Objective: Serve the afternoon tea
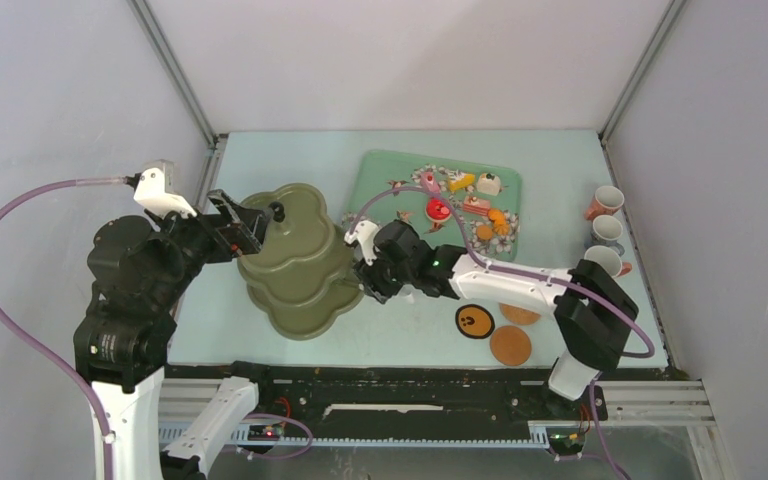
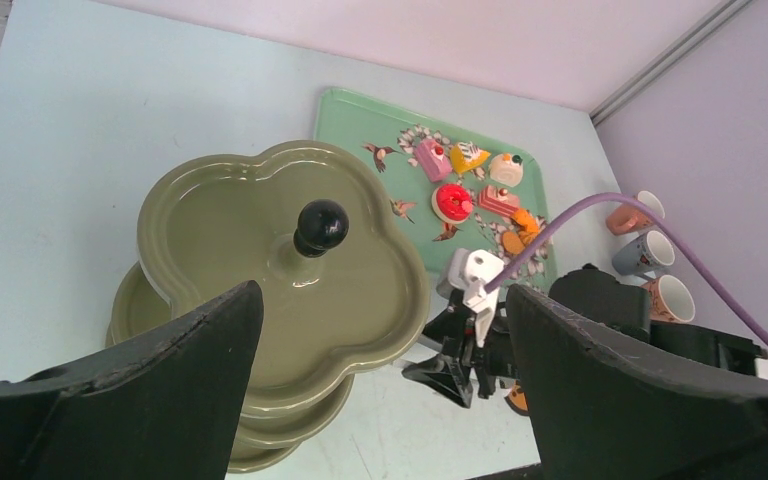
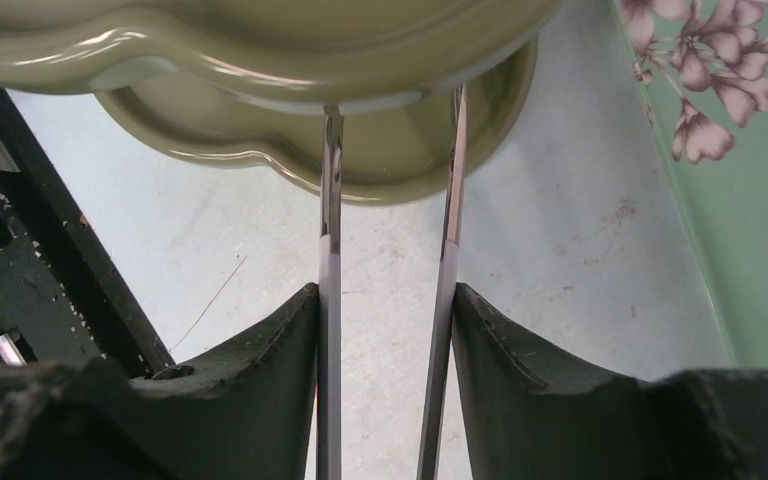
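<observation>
Plainly, right gripper [image 3: 385,300] pinches metal tongs [image 3: 331,200] at the stand [image 3: 260,40]; left gripper [image 2: 382,295] gapes over it.

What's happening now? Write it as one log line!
left gripper: open, over stand | right gripper: holding tongs, tips at stand edge | pastries: on tray

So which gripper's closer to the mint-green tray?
Right. The right gripper, shut on the tongs, sits just off the near-left corner of the tray. The left gripper hovers open across the stand, over its left side.
</observation>
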{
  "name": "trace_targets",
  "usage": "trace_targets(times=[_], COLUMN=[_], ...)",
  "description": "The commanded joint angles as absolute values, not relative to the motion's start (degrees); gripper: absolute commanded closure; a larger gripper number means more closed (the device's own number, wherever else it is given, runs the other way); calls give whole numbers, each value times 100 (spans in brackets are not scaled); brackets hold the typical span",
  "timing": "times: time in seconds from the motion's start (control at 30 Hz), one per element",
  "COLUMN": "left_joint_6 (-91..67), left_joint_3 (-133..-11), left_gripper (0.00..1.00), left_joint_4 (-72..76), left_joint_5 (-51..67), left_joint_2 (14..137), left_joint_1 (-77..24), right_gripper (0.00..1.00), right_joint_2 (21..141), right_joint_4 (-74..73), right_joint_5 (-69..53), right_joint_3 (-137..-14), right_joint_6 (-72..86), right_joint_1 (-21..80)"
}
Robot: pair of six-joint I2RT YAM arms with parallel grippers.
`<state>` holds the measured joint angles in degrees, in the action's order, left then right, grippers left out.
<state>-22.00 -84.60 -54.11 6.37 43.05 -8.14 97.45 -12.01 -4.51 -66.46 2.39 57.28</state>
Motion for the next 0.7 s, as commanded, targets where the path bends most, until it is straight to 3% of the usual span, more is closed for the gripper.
trace_targets(times=[0.0,0.43,0.67], left_joint_6=[-2170,-2217,-2232], left_joint_3=[-8510,-8445,-8438], left_gripper=[2,2,2], left_joint_4=[-5212,-5134,-5089], left_joint_5=[650,683,727], left_joint_2=[4273,4273,4286], left_joint_1=[-853,-856,-853], right_gripper=[50,51,53], right_joint_2=[9250,8021,7114], right_joint_4=[-1196,-1574,-2126], right_joint_5=[-407,-39,445], right_joint_3=[-6477,-5585,-5306], right_joint_6=[259,549,765], right_joint_1=[5748,5709,5013])
